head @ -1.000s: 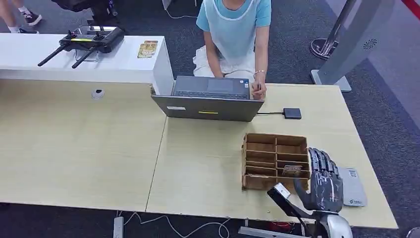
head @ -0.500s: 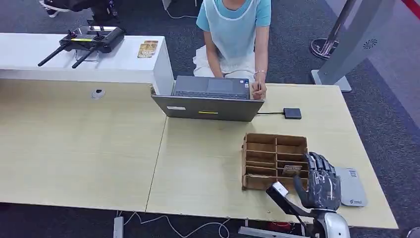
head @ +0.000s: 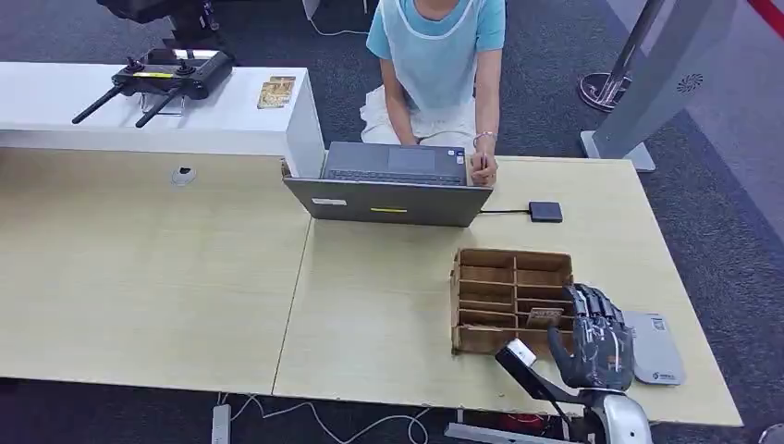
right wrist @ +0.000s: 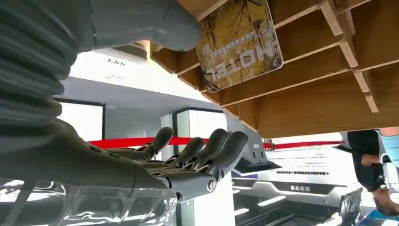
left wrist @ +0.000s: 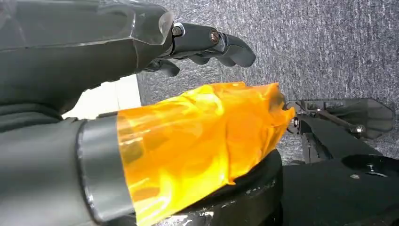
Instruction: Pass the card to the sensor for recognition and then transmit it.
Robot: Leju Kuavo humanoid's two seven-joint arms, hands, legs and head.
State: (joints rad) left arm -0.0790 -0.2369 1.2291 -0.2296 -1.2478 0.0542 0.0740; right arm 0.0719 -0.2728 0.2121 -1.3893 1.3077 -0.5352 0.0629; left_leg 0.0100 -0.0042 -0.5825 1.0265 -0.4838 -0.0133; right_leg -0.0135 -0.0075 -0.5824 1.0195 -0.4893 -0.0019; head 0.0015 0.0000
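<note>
A brown patterned card (head: 545, 317) (right wrist: 239, 42) stands in a near slot of the cardboard organizer (head: 511, 254) (right wrist: 301, 103) on the wooden table (head: 379, 314). My right hand (head: 599, 338) (right wrist: 155, 155) hovers at the organizer's near right corner, fingers (right wrist: 207, 146) spread and holding nothing. Its thumb (right wrist: 155, 21) lies close beside the card's edge. A flat grey sensor pad (head: 656, 351) lies on the table just right of that hand. My left hand (left wrist: 141, 94) hangs over the carpet and holds nothing, its thumb wrapped in orange tape.
A person (head: 434, 55) sits behind an open laptop (head: 388, 199) at the table's far side. A small black box (head: 545, 212) lies right of the laptop. A white counter (head: 231, 120) at back left carries a remote controller (head: 153, 76). The table's near edge runs just under my right hand.
My right hand has drawn slightly back and to the left, closer to the organizer's near corner. The card stays in its slot.
</note>
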